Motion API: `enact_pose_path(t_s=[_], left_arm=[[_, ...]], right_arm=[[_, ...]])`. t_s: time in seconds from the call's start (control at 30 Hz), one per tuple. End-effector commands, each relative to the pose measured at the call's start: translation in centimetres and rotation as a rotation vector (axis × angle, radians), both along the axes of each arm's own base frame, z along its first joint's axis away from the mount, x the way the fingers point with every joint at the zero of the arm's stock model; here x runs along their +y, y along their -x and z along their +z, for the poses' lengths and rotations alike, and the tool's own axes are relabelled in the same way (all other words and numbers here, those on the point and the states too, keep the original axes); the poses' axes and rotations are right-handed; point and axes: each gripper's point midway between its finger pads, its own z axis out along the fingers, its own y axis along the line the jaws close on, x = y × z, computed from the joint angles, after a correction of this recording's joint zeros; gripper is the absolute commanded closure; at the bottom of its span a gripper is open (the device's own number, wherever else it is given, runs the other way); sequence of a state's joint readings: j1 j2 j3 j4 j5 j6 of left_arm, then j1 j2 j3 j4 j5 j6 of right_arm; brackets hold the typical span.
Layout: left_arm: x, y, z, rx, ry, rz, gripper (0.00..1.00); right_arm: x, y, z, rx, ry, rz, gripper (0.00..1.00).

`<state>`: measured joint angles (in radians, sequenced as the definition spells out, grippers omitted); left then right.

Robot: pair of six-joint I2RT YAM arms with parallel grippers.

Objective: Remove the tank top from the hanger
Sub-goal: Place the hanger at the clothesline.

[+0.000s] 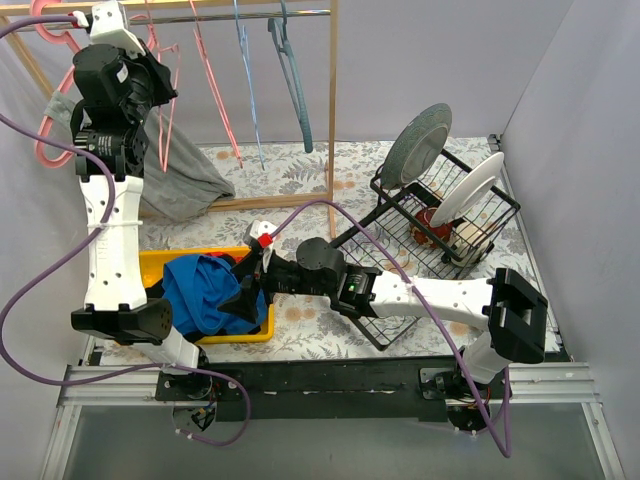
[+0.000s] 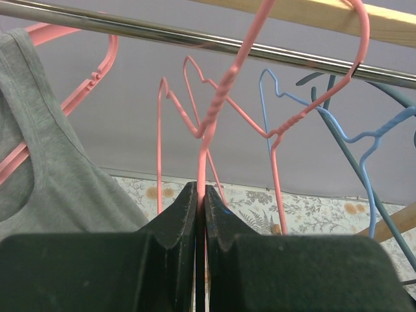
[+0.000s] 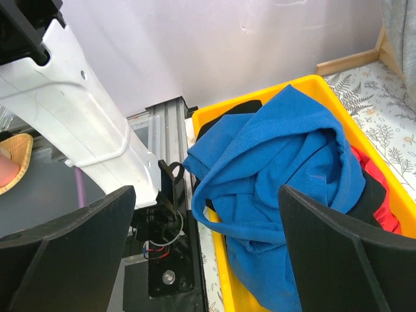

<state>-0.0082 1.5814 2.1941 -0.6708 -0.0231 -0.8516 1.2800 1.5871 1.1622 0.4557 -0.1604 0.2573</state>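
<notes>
Pinching a pink wire hanger (image 2: 224,91) at the rail (image 2: 162,34), the left end effector (image 2: 200,192) sat just right of the grey tank top (image 2: 52,169), which hung lengthwise downward, far from the spread right end effector (image 3: 207,195).

Left wrist view: the tank top (image 2: 45,162) is running off the left edge, and the wire of the pink hanger (image 2: 220,97) is passing out of sight between the fingers of the left gripper (image 2: 201,192). Right wrist view: a red garment (image 3: 383,208) is lying mostly buried under blue cloth (image 3: 286,175)
</notes>
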Motion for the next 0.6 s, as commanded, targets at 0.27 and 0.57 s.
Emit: enact_pose_path(t_s=[0.27, 0.57], left_arm=[[-0.7, -0.7, 0.0, -0.025, -0.023, -0.055, 0.94], [-0.6, -1.6, -1.1, 0.006, -0.019, -0.050, 0.89]], right_arm=[[-0.7, 0.1, 2.9, -0.037, -0.063, 0.000, 0.01], [-0.8, 1.2, 4.3, -0.012, -0.090, 0.051, 0.02]])
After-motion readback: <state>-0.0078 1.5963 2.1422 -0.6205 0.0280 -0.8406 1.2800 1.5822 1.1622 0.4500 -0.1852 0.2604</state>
